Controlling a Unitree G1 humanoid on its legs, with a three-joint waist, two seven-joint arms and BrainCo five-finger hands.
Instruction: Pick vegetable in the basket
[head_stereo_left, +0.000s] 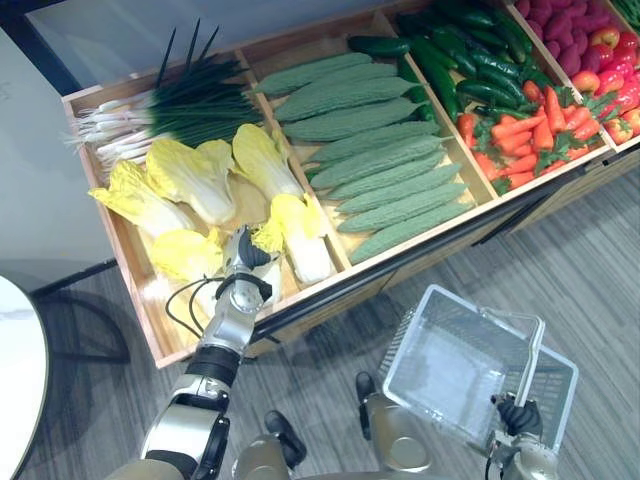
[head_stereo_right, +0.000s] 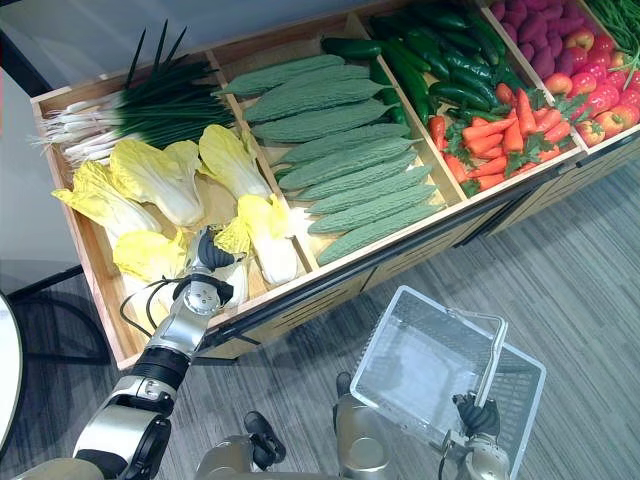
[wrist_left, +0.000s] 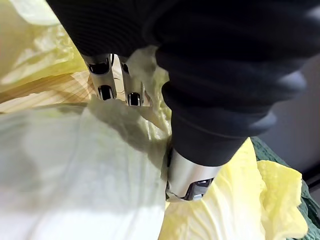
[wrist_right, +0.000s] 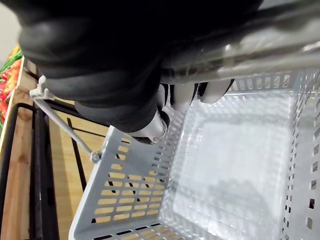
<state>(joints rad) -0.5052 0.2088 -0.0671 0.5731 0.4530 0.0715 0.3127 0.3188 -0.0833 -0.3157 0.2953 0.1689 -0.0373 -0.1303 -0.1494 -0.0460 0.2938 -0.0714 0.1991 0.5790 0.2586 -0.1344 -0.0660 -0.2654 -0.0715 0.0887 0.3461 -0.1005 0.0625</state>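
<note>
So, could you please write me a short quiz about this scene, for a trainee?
1. True or false: the basket is empty.
2. Which vegetable does the left robot hand touch? A) bitter gourd B) cabbage C) carrot
3. Fill in: the right robot hand holds the basket by its ____.

Key: 1 true; 2 B; 3 handle.

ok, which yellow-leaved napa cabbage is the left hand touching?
The frontmost yellow-leaved napa cabbage, white-stemmed, at the wooden crate's near edge under the left hand; the others lie further back.
</note>
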